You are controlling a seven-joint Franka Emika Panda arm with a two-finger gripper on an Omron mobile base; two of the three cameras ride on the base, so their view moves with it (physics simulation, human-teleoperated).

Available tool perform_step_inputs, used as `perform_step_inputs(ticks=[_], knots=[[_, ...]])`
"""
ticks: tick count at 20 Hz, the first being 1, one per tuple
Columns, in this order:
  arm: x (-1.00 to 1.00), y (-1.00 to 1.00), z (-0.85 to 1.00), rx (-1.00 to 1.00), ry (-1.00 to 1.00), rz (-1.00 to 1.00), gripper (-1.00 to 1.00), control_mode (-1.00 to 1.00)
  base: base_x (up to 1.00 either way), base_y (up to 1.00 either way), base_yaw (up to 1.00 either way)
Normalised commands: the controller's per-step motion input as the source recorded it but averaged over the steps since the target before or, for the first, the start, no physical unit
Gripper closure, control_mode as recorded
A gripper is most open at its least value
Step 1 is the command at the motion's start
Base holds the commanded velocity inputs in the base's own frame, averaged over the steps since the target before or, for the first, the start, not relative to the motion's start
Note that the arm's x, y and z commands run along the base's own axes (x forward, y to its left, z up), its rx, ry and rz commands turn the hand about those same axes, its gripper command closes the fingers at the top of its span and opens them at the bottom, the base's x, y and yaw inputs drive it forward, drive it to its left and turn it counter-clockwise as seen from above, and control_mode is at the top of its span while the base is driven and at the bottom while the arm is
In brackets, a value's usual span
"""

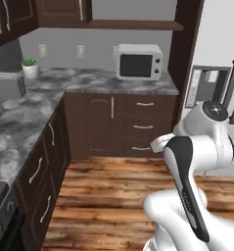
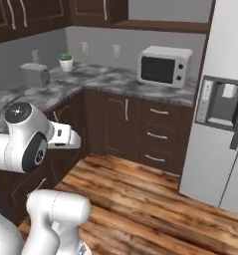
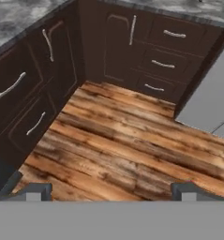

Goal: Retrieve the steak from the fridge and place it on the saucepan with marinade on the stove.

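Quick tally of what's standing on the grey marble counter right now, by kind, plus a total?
White microwave oven with dark door: 1
Silver-grey toaster: 1
Small green plant in a white pot: 1
Total: 3
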Motion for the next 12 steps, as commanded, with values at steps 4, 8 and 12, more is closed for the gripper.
perform_step_inputs(ticks=[4,8,12], knots=[[0.0,0.0,0.0,0.0,0.0,0.0,-1.0,1.0,0.27,0.0,-0.61],[0.0,0.0,0.0,0.0,0.0,0.0,-1.0,1.0,0.64,0.0,-0.31],[0.0,0.0,0.0,0.0,0.0,0.0,-1.0,1.0,0.78,0.0,-0.1]])
